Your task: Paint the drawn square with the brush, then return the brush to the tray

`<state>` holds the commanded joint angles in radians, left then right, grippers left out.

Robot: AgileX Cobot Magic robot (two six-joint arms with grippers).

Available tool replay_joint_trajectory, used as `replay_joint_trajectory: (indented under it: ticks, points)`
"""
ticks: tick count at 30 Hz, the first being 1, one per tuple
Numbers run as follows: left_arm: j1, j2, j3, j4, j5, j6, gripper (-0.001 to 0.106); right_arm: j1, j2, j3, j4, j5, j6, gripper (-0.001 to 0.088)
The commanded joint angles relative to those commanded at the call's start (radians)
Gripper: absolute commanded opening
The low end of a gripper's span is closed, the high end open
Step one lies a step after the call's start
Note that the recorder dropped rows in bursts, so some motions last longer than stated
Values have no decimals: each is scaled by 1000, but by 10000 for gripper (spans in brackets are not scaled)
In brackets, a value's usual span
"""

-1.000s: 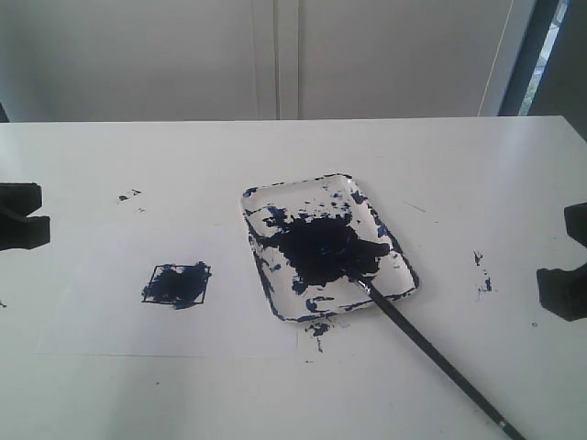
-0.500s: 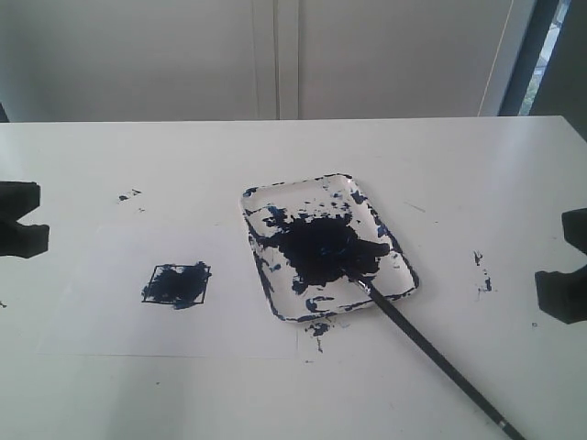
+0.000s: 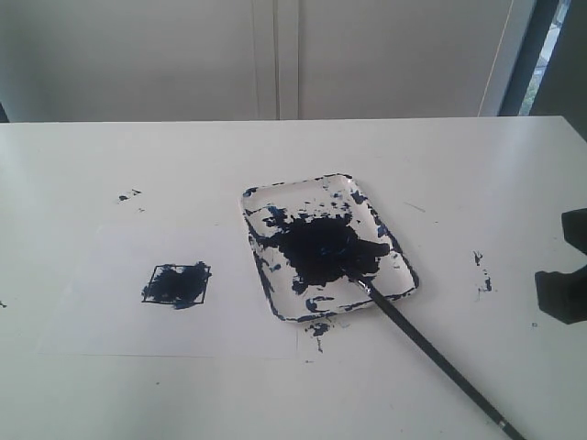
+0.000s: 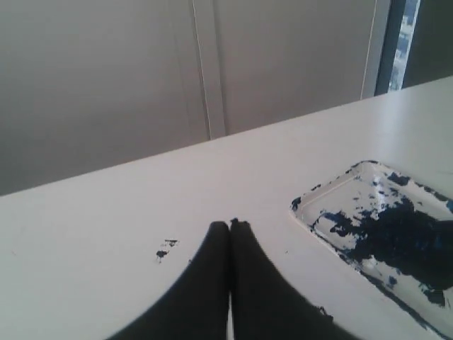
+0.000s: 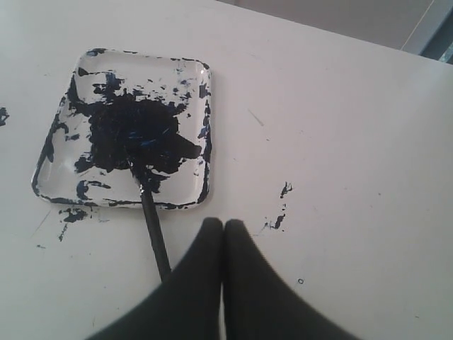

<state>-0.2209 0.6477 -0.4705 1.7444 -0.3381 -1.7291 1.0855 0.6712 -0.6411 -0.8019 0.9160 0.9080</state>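
Note:
The drawn square point(image 3: 176, 285), its inside smeared dark blue, sits on the paper at the left. The white tray point(image 3: 401, 259) with a big dark blue-black patch lies at the middle, also as the tray point(image 5: 200, 106) and the tray point(image 4: 333, 212). The thin black brush point(image 3: 431, 352) rests with its tip in the tray and its handle running out over the near rim toward the front right; the brush point(image 5: 152, 223) shows again. My right gripper point(image 5: 224, 223) is shut and empty beside the handle, seen at the right edge as the right gripper point(image 3: 561, 275). My left gripper point(image 4: 229, 224) is shut and empty.
A large white paper sheet point(image 3: 101, 321) lies under the square. Small dark paint specks point(image 3: 482, 273) mark the table right of the tray, more specks point(image 3: 128, 195) at the back left. A wall with a window strip point(image 3: 541, 46) stands behind the table.
The left gripper has drawn back out of the exterior view on the left. The right gripper has stayed in place. Brush, tray and square are unmoved.

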Motion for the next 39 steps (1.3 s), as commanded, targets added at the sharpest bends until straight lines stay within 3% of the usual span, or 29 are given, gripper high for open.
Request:
replay_joint_trajectory:
  ticks: [4, 14, 24, 28, 39]
  points:
    - [19, -103, 54, 0, 56, -64, 0, 0, 0, 0, 0, 0, 0, 0]
    - [207, -350, 238, 0, 52, -210, 0, 0, 0, 0, 0, 0, 0, 0]
    - [212, -556, 461, 0, 100, -312, 0, 0, 0, 0, 0, 0, 0, 0]
    - [212, -614, 470, 0, 89, -319, 0, 0, 0, 0, -2, 0, 0, 0]
    - [212, -620, 470, 0, 84, -314, 0, 0, 0, 0, -2, 0, 0, 0]
